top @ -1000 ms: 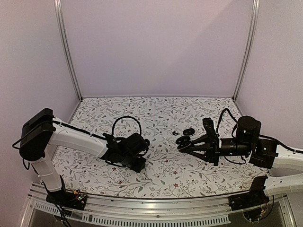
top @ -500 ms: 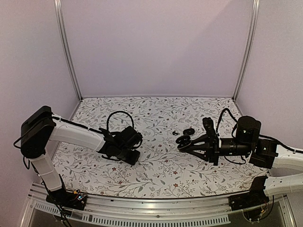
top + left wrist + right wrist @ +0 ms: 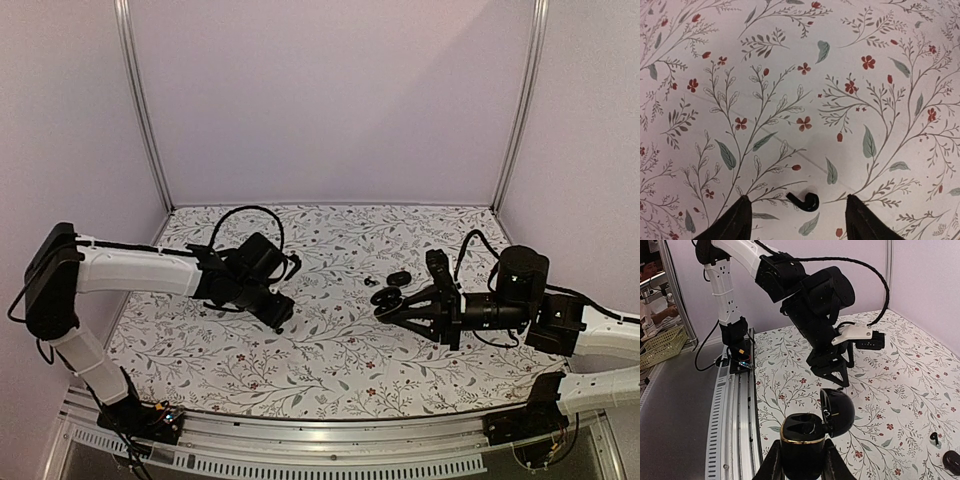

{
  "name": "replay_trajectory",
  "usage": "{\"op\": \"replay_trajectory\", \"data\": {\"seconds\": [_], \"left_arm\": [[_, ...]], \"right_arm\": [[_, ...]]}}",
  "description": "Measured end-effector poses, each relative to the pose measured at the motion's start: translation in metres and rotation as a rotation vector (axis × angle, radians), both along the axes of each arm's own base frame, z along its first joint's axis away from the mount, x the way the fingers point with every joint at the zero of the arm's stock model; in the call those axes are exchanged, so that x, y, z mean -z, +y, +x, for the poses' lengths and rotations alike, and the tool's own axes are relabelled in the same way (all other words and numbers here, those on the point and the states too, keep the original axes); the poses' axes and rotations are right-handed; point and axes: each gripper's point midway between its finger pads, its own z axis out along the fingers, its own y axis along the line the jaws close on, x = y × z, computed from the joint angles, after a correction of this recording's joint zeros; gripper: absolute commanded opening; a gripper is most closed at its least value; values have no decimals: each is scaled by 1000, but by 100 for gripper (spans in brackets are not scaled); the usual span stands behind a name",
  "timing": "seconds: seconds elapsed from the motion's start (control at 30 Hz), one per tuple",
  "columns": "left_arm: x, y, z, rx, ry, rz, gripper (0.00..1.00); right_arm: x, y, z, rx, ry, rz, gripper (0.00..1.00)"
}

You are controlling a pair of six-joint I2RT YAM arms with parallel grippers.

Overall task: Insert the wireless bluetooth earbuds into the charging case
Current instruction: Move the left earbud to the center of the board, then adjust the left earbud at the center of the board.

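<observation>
Black charging case (image 3: 802, 447) upright, lid open; tiny black earbud (image 3: 804, 201) lies on floral cloth (image 3: 790, 75).

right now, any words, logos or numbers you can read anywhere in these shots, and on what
None readable in any view.
charging case: plain black with a gold rim, no marking shows.
earbud on the floral cloth: no marking.
circuit board in the right wrist view: too small to read.
</observation>
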Motion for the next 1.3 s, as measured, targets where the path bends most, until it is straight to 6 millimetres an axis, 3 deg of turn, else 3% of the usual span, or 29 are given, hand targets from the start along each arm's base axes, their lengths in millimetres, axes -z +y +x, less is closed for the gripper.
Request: {"op": "replay_trajectory", "data": {"seconds": [0.13,0.23,0.47,0.8,1.0,1.3], "left_arm": [[-36,9,17,71,-55,25,74],[-43,26,18,102,-59,78,74],[-15,47,0,196,21,211,72],[34,56,0,241,113,354,71],[42,50,5,260,122,370,70],[45,18,21,297,122,316,66]], "right_arm": [[1,0,0,0,4,-5,0],[2,-1,0,0,7,-9,0],[2,-1,-1,0,7,-8,0],[3,-1,-1,0,9,-11,0],[3,-1,-1,0,9,-11,0],[3,-1,1,9,7,-12,0]]}}
